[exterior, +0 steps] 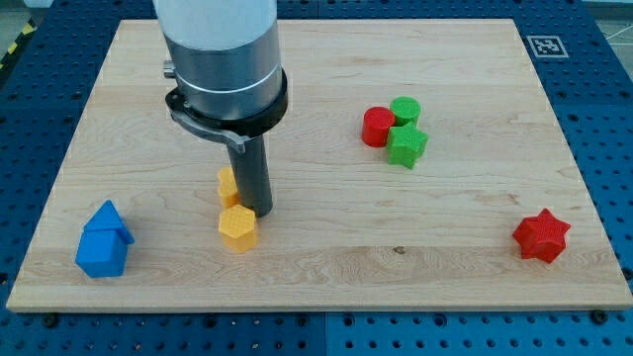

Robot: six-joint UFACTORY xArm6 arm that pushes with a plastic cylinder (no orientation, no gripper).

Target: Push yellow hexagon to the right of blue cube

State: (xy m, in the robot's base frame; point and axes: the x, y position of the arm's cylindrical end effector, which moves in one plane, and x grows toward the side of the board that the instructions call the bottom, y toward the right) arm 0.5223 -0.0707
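A pale wooden desk fills most of the frame, resting on a blue perforated base that shows along the edges; a black-and-white marker tag sits at the desk's upper right corner. The arm carries no gripper, only a dark rod, so there is nothing to open or close. My tip stands left of centre, just above the yellow hexagon and touching or nearly touching its upper right edge. A second yellow block lies just left of the rod, partly hidden. The blue cube, one of a kind, sits at the lower left, well apart from the hexagon. Upper right of centre, a red cylinder, a green cylinder and a green star-like block cluster together. One red star lies at the lower right.
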